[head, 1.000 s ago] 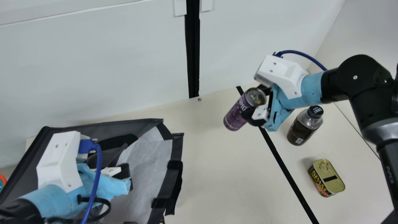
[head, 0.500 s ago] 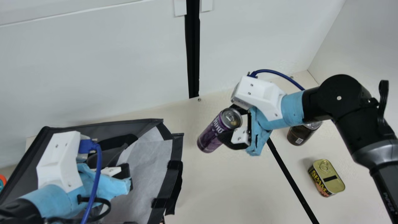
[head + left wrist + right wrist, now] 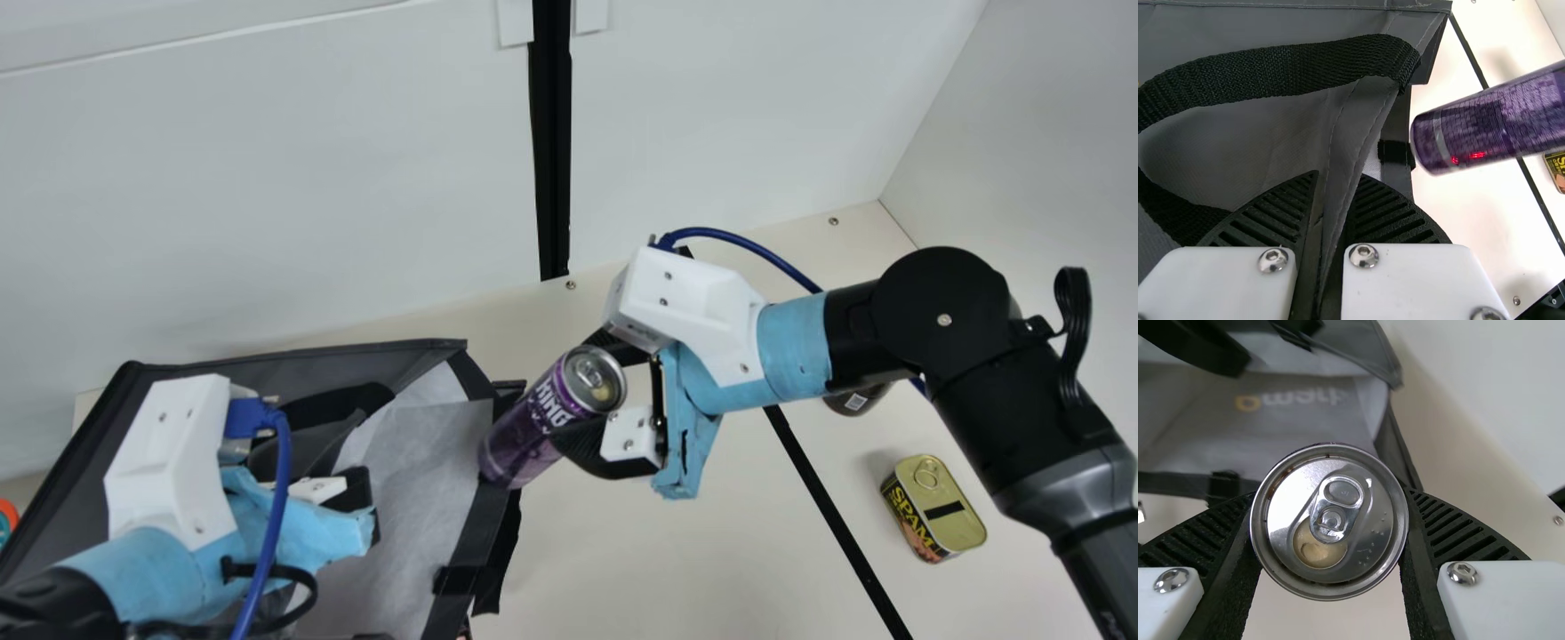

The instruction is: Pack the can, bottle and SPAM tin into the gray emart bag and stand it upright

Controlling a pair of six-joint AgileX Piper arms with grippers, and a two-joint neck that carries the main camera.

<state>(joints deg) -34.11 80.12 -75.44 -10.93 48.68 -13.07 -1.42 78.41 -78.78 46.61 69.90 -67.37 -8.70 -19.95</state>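
In the main view my right gripper (image 3: pixel 594 391) is shut on the purple can (image 3: pixel 532 427), tilted, its lower end over the right edge of the gray bag (image 3: pixel 404 480). In the right wrist view the can's lid (image 3: pixel 1328 520) sits between the fingertips of the right gripper (image 3: pixel 1329 520). My left gripper (image 3: pixel 356 511) is at the bag's opening; in the left wrist view the left gripper (image 3: pixel 1331 200) pinches a fold of gray bag fabric (image 3: pixel 1355 143). The SPAM tin (image 3: pixel 933 508) stands at the right of the table, and the bottle (image 3: pixel 855 400) is mostly hidden behind my right arm.
A black tape line (image 3: pixel 831 511) runs across the cream table (image 3: pixel 676 551) between bag and tin. White walls (image 3: pixel 267 196) rise behind. The bag's black strap handle (image 3: pixel 1291 67) loops beside the left gripper. An orange and teal object (image 3: pixel 7 520) shows at the far left edge.
My right arm has carried the can leftward and nearer, from over the table to the bag's right edge, covering most of the bottle. The left arm and the bag have stayed put.
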